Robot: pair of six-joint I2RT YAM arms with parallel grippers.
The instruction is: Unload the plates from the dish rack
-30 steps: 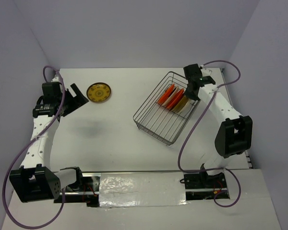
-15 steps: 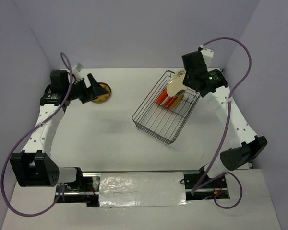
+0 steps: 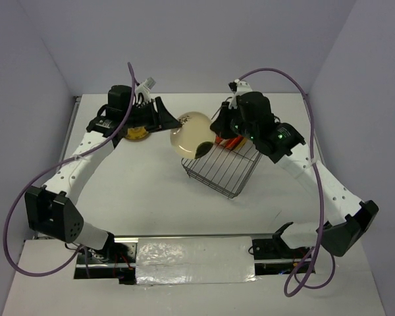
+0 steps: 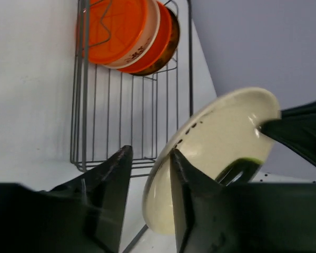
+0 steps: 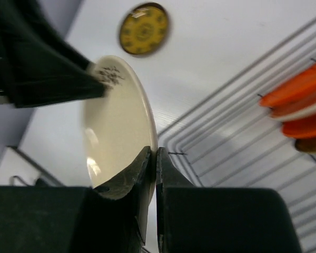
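The cream plate (image 3: 192,133) hangs tilted in the air above the desk (image 3: 131,191), just left of the dish rack (image 3: 207,174). The right gripper (image 5: 152,158) has its fingers pinching the plate's rim. The left gripper (image 4: 150,153) has its fingers spread, 1 tip at the opposite rim; contact is hard to judge. In the rack, orange plates (image 4: 118,26) overlap, so their count is unclear. A yellow-brown plate (image 5: 144,29) lies on the desk, mostly hidden behind the left arm from above
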